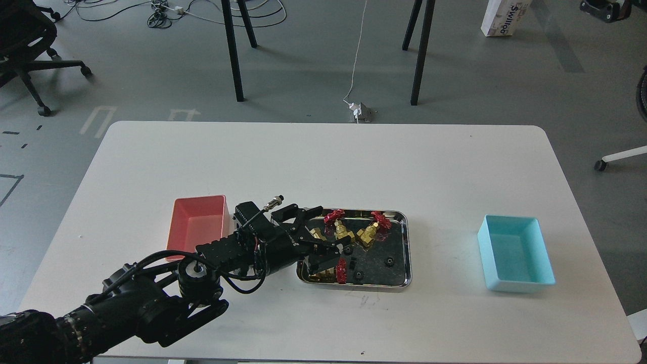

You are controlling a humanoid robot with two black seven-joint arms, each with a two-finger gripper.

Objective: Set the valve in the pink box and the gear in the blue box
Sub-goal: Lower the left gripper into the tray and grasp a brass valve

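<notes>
My left gripper (329, 228) reaches in from the lower left over the left end of the shiny steel tray (404, 253). Its fingers are spread open, with a brass valve body (317, 234) lying between them; I cannot tell if they touch it. Two more valves (337, 226) (372, 230) with red handwheels lie at the tray's back. Another valve (337, 271) lies at the front left, below the gripper. Tiny black gears (389, 261) (358, 274) lie on the tray floor. The pink box (194, 225) stands left of the tray, partly behind my arm. The blue box (514, 259) stands far right. Both look empty.
The white table (323, 162) ends close in front of the tray's front side, at the bottom of the view. Beyond its far edge are black table legs (232, 50), an office chair (25, 45) and cables on the floor.
</notes>
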